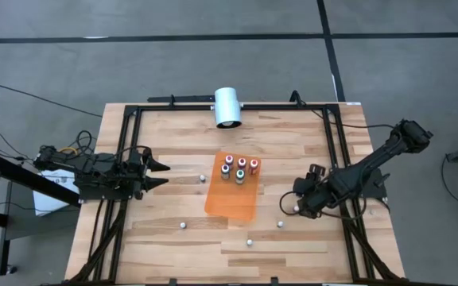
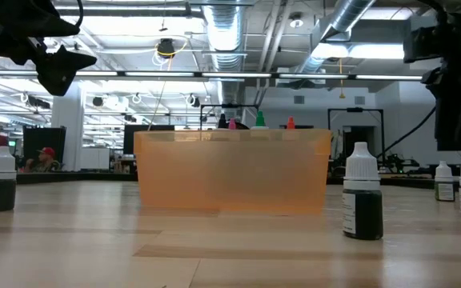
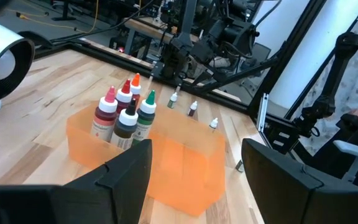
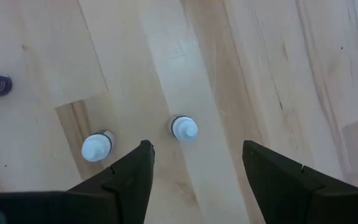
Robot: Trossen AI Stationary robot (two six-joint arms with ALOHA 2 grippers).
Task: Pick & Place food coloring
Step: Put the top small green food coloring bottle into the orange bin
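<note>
The food coloring is a set of tiny bottles. Several with pink, red and green tops stand at the far end of an orange tray (image 1: pixel 233 199), seen as a cluster (image 3: pixel 126 115). White-capped bottles stand loose on the wood: one (image 1: pixel 202 179) left of the tray, others (image 1: pixel 183 225), (image 1: pixel 250 242), (image 1: pixel 280 225) toward the near edge. My right gripper (image 4: pixel 196 146) points steeply down, open, above the wood right of the tray; an upright bottle (image 4: pixel 184 128) stands just beyond its fingertips, another (image 4: pixel 96 146) beside it. My left gripper (image 1: pixel 168 174) waits open and level at the table's left.
A big white cylinder (image 1: pixel 227 107) lies at the table's far edge. A black frame (image 1: pixel 126 127) runs around the tabletop. Bare wood lies between the tray and the right gripper. In the low view a loose bottle (image 2: pixel 363 192) stands in front of the tray (image 2: pixel 230 172).
</note>
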